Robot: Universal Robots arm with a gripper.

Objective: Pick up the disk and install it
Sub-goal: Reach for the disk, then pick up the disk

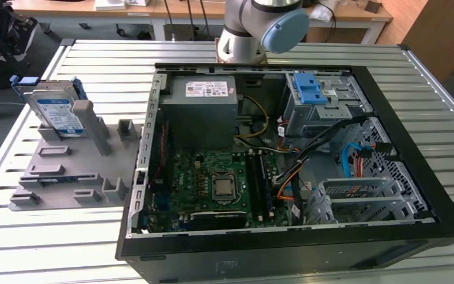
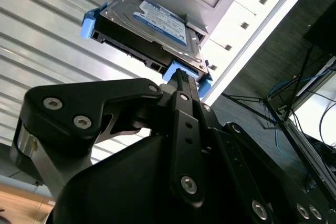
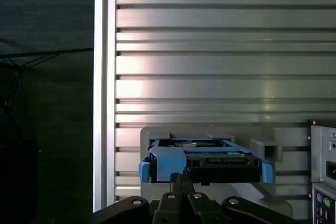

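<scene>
Approach to the pick is the step in hand, as I judge it. The disk [image 1: 57,111], a flat silver-grey hard drive with a white-and-blue label in a blue plastic carrier, stands on edge in the grey moulded holder [image 1: 69,171]. The holder sits on the slatted metal worktop [image 1: 54,248] at the exterior view's left, beside the open black computer case [image 1: 290,260]. In the second wrist view the black hand [image 2: 179,73] points at the carrier's blue end handle [image 2: 202,83]. Its fingers are clenched together on nothing. In the first wrist view it lines up roughly with the carrier's middle. To do this well, I would release the fingers wide before closing in and keep the hand square to the carrier. I would also bear on the blue frame rather than the labelled face, so the disk does not bind in the holder.
</scene>
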